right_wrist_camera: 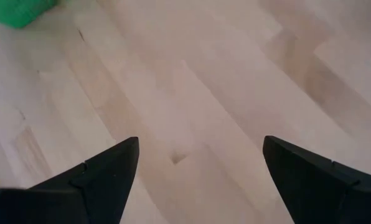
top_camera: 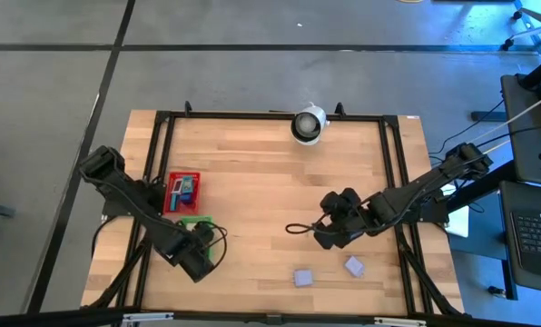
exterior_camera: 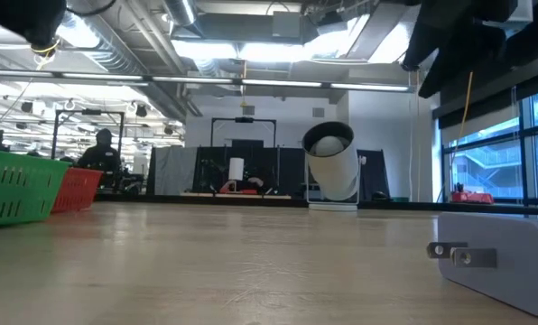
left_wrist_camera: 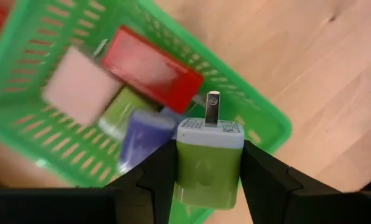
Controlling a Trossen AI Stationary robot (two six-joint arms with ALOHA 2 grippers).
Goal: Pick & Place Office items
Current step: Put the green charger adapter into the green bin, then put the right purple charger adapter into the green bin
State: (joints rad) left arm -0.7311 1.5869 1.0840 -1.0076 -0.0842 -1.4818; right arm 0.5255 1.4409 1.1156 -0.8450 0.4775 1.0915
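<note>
My left gripper (left_wrist_camera: 208, 180) is shut on a small green plug block (left_wrist_camera: 209, 163) above the green mesh tray (left_wrist_camera: 260, 118). It also shows in the high view (top_camera: 201, 238). The tray holds a red piece (left_wrist_camera: 151, 68), a pink one (left_wrist_camera: 79, 87), a green one (left_wrist_camera: 120, 112) and a purple one (left_wrist_camera: 142, 140). Two lavender blocks (top_camera: 303, 277) (top_camera: 354, 266) lie on the table near its front edge. My right gripper (right_wrist_camera: 201, 168) is open and empty over bare wood, farther back than those blocks in the high view (top_camera: 311, 232). My left gripper pinches the green plug block by its two opposite sides (left_wrist_camera: 180, 168) between its two fingers. The block's metal prong (left_wrist_camera: 213, 106) points away from the gripper, toward the tray. The block is lifted clear above the green tray's near rim.
A red mesh tray (top_camera: 184, 189) with pieces in it stands just beyond the green tray (top_camera: 196, 222). A white round black-centred object (top_camera: 309, 124) stands at the far edge. A white plug block (exterior_camera: 504, 257) lies close in the low view. A black frame (top_camera: 393, 173) borders the table.
</note>
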